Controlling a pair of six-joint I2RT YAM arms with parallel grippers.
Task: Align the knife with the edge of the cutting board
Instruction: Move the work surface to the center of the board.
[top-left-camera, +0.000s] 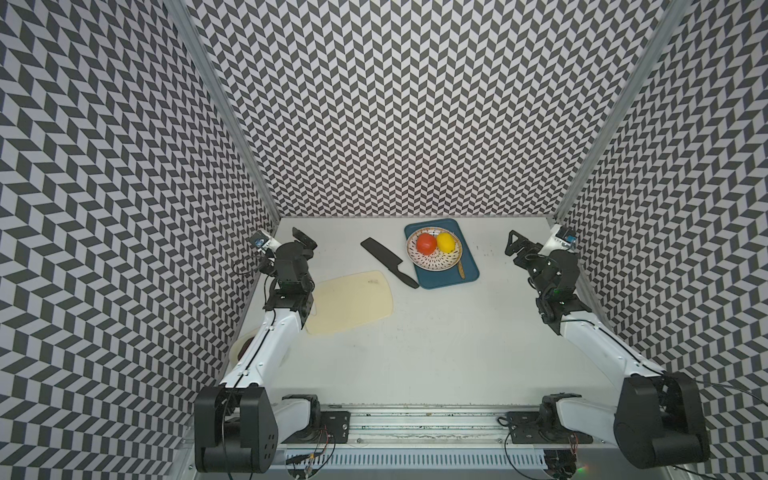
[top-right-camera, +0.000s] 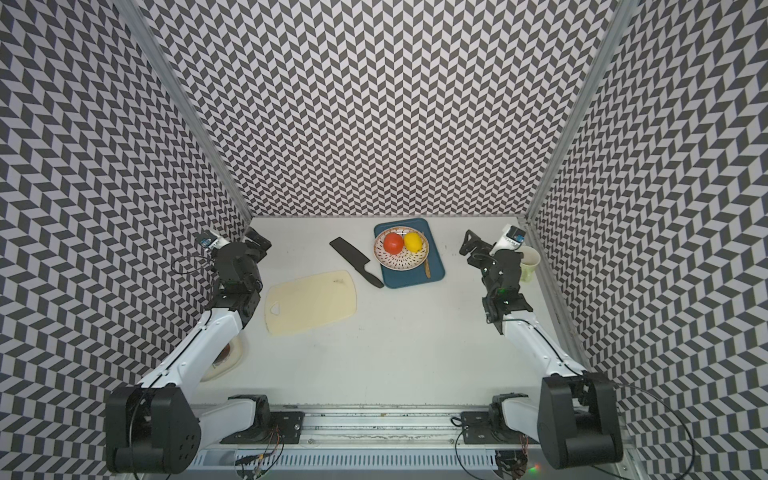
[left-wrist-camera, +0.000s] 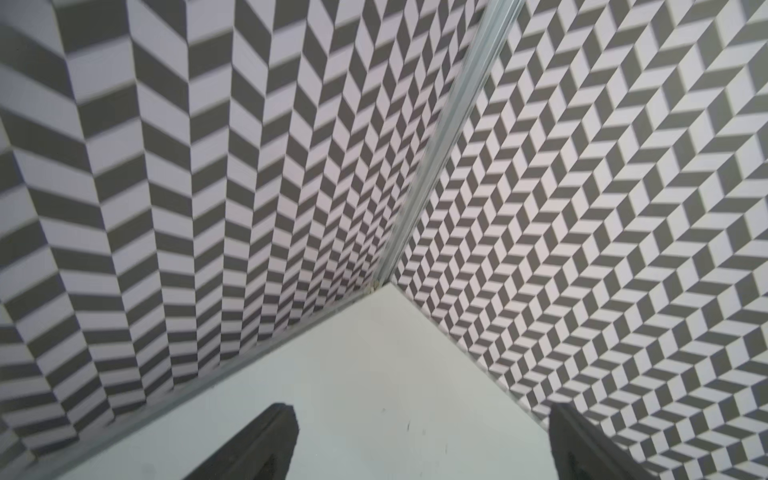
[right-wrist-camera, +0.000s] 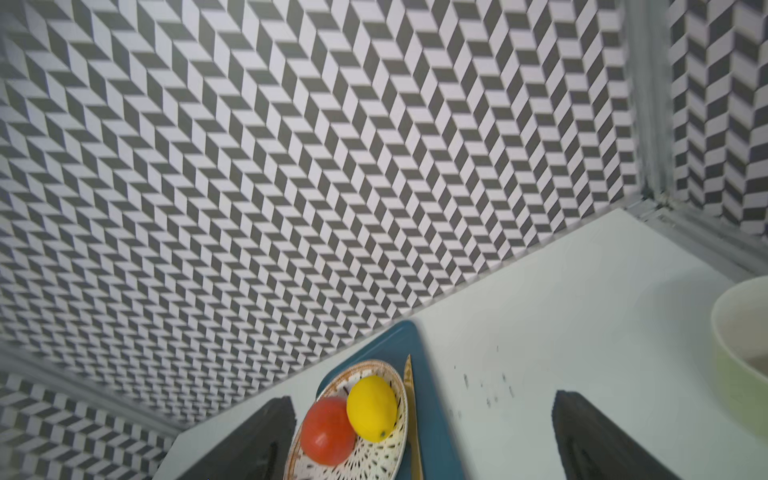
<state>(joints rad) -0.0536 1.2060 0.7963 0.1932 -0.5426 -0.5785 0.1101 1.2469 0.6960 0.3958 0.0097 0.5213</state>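
Note:
The all-black knife (top-left-camera: 388, 262) (top-right-camera: 356, 262) lies flat and diagonal on the white table, blade toward the back. Its handle tip sits beside the blue tray's front-left corner. The pale cream cutting board (top-left-camera: 353, 301) (top-right-camera: 311, 301) lies in front of it, a small gap apart and at a different angle. My left gripper (top-left-camera: 303, 241) (left-wrist-camera: 422, 409) hovers open over the back-left corner, well left of the knife, with only bare table between its fingers. My right gripper (top-left-camera: 513, 243) (right-wrist-camera: 422, 401) is open at the back right, empty, pointing toward the tray.
A dark blue tray (top-left-camera: 467, 270) (right-wrist-camera: 436, 415) at the back holds a patterned plate (top-left-camera: 440, 262) with a tomato (top-left-camera: 426, 243), a lemon (top-left-camera: 445, 242) and a wooden utensil. A pale green cup (top-right-camera: 530, 259) stands by the right wall. A round dish (top-right-camera: 226, 361) lies under the left arm.

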